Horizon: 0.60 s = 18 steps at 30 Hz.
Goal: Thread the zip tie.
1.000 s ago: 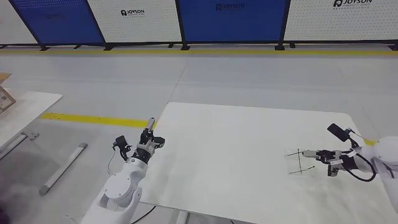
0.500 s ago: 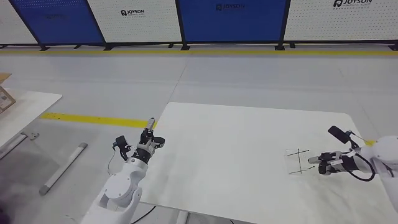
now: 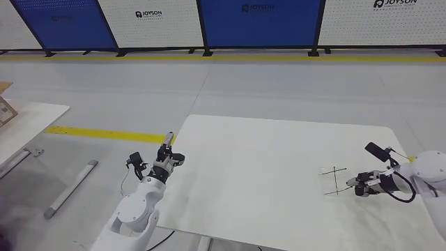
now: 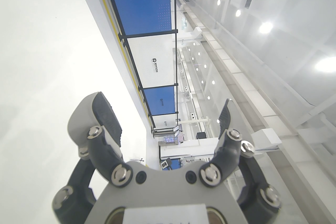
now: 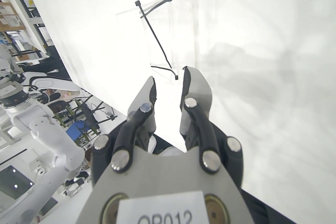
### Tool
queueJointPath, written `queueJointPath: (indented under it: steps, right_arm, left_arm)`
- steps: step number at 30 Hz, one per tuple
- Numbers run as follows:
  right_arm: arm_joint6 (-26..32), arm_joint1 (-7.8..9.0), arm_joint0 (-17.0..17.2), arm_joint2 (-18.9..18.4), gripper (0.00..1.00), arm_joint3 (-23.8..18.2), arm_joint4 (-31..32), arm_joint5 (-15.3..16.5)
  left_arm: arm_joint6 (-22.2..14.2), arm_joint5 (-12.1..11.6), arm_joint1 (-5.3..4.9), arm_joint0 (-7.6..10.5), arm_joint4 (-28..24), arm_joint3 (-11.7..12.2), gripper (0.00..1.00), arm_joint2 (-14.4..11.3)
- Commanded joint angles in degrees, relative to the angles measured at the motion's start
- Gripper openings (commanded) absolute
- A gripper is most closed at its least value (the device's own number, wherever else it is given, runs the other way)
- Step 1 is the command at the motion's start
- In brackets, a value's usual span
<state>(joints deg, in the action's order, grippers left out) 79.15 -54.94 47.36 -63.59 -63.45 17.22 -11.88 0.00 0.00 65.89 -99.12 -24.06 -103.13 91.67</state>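
top view first: the white table (image 3: pixel 265 153) sits in the middle, and the zip ties (image 3: pixel 335 174) lie as thin dark lines out toward 4 o'clock on it, near the far edge on that side. the right gripper (image 3: pixel 352 181) is low over the tabletop just beside them, on their 3 o'clock side, nose pointing in at the ties. over at 9 o'clock the left gripper (image 3: pixel 168 141) hangs at the table's rim, well apart from the ties.

left wrist view now: the left gripper (image 4: pixel 165 107) has its jaws spread wide with nothing between the pads, angled up and away, with the table (image 4: pixel 39 51) running alongside it.

right wrist view: the right gripper (image 5: pixel 169 75) has its jaws a narrow gap apart, bare table (image 5: pixel 236 25) showing between them and nothing pinched. the long zip tie (image 5: pixel 155 36) lies flat and runs from its square head toward the fingertips. a second zip tie (image 5: pixel 156 5) crosses over it near that head. a third zip tie (image 5: pixel 164 68), short and curved, lies right at the fingertips with its head just ahead of the gap between them, and i cannot tell if it touches either pad.
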Motion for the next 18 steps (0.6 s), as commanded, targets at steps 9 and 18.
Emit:
queueJointPath:
  steps: [9,18]
  right_arm:
    - [0.2,-0.2,-1.07,1.56,0.2,0.88,0.74,-0.7]
    - [0.33,-0.44,-2.31,2.81,0.24,2.3,1.09,-1.3]
  left_arm:
    - [0.0,0.0,0.0,0.0,0.0,0.0,1.0,0.0]
    - [0.0,0.0,0.0,0.0,0.0,0.0,1.0,0.0]
